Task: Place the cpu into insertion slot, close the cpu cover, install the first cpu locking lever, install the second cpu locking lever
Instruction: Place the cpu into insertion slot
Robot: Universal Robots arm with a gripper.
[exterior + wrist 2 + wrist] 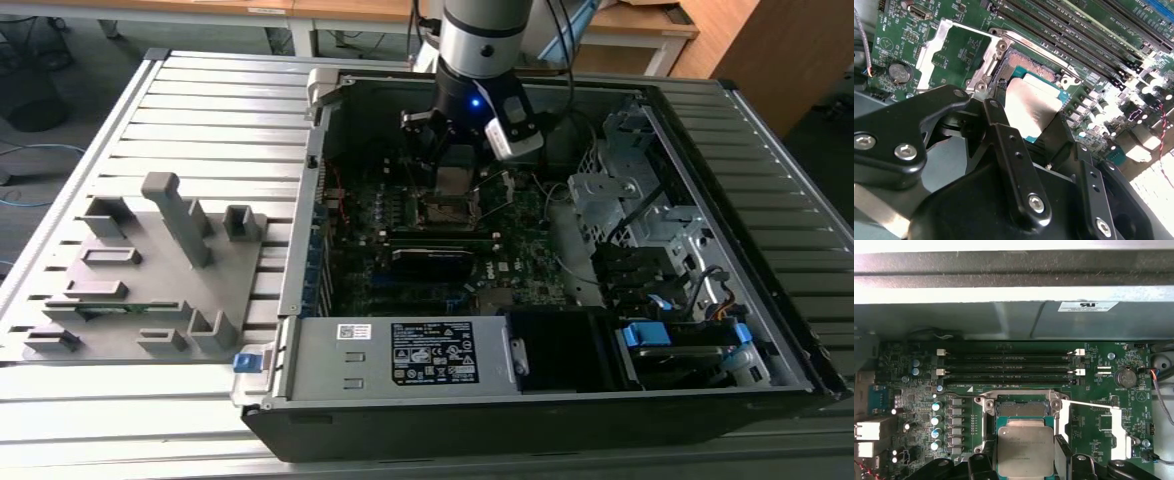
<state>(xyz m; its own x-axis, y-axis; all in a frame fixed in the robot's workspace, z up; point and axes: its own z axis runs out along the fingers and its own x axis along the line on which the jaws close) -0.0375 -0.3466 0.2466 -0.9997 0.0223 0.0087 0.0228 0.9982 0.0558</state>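
Observation:
My gripper [458, 165] is down inside the open computer case, shut on the cpu [1025, 445], a flat square chip with a dull silver top. Black fingers [985, 462] clamp its two opposite edges. The cpu [1030, 105] hangs low over the insertion slot [1021, 406], covering most of it; a strip of the slot's dark centre and its silver rim still shows past the chip. I cannot tell whether the chip touches the slot. The cpu cover [1119, 432], a thin silver frame, lies swung open beside the slot, and its frame [936, 42] rests over the green board.
Long black memory slots [1009, 362] run just past the insertion slot. A coin cell [1126, 376] sits near the open cover. The power supply box [427, 352] with a white label fills the case's near side. A grey fixture tray [147, 270] lies at the exterior view's left.

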